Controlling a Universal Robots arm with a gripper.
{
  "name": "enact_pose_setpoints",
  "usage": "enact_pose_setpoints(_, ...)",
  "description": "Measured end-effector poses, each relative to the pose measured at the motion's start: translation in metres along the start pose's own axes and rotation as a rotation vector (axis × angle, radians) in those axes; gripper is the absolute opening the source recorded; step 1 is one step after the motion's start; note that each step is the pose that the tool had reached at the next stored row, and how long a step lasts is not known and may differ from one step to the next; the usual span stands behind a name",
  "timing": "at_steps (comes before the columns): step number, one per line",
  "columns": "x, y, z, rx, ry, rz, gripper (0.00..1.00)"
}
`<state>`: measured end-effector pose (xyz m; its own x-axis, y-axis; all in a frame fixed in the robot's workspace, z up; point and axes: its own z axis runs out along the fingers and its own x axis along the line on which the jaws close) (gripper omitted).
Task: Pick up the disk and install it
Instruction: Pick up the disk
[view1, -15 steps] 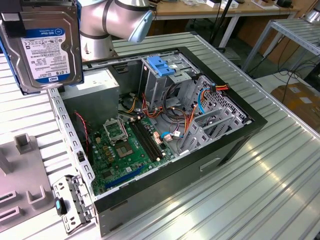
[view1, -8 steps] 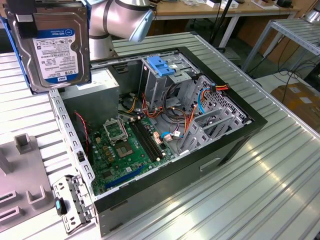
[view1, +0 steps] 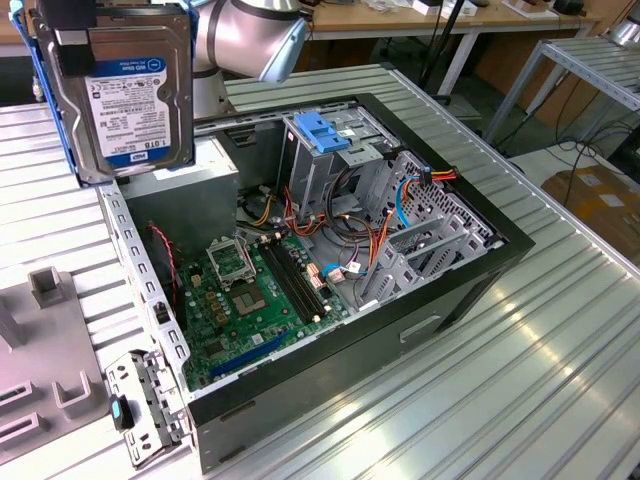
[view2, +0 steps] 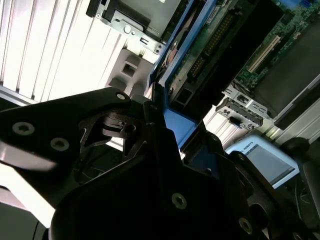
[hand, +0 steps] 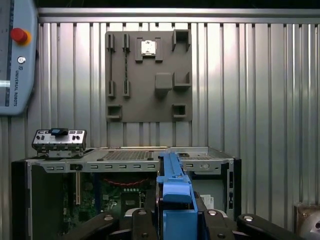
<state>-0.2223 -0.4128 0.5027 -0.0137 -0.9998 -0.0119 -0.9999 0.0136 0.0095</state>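
The claw (hand: 175, 219) is shut tight on the disk (view1: 135, 95), holding it up over the open computer case (view1: 300, 400).

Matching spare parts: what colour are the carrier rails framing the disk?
Blue. The carrier rail on the disk shows best in the first wrist view.

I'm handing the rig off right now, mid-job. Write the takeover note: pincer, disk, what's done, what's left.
Pincer: shut on the disk, holding it by its flat faces.
Disk: lifted, upright, label facing the exterior camera, in the air and clear of the open computer case.
Done: pick-up.
Left: installation. The disk is not yet in the drive cage, which has a blue latch on top.
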Motion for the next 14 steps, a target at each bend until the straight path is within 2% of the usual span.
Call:
enact_pose_setpoints(2, 0.0012, -0.0020, 0.0002, 0.0000, 0.0000, 0.000, 0.37)
enact_pose_setpoints(4, 0.0025, -0.0079, 0.0003, -0.0001, 0.0002, 0.000, 0.37)
enact_pose_setpoints(8, 0.0043, -0.0301, 0.0008, -0.0003, 0.0014, 0.000, 0.37)
enact_pose_setpoints(12, 0.0046, -0.0421, 0.0013, -0.0002, 0.0042, 0.000, 0.37)
enact_pose_setpoints(14, 0.0050, -0.0540, 0.0023, -0.0002, 0.0056, 0.000, 0.37)
